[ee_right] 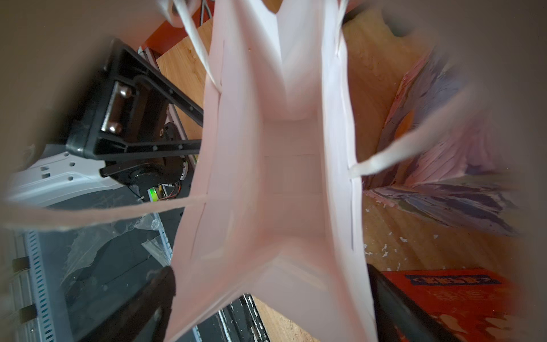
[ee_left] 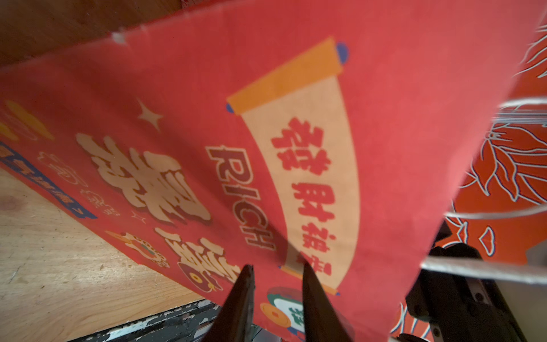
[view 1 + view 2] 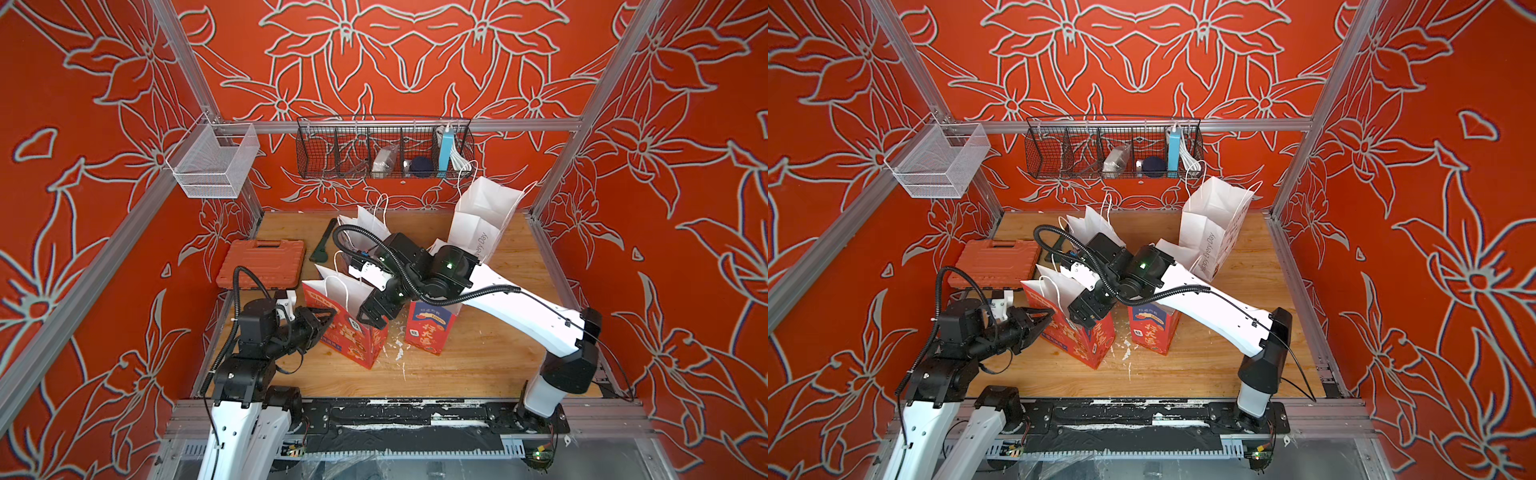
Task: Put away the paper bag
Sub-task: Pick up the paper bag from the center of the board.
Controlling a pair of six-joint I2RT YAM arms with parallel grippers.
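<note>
A red paper bag (image 3: 357, 345) (image 3: 1084, 340) with gold print and a white inside stands open in the middle of the wooden table. My left gripper (image 3: 326, 318) (image 2: 276, 265) is at its left wall near the rim. Its fingers stand a little apart, both in front of the printed red face (image 2: 296, 148), with nothing between them. My right gripper (image 3: 374, 322) (image 1: 270, 269) hangs over the bag's mouth, wide open. One finger is outside each wall, and the white inside (image 1: 281, 177) lies between them. White cord handles (image 1: 384, 160) hang loose.
A second red bag (image 3: 430, 332) stands just right of the first. White bags stand at the back middle (image 3: 365, 224) and back right (image 3: 482, 216). An orange tool case (image 3: 262, 262) lies at the left. A black wire basket (image 3: 384, 149) and a white mesh basket (image 3: 216, 162) hang above.
</note>
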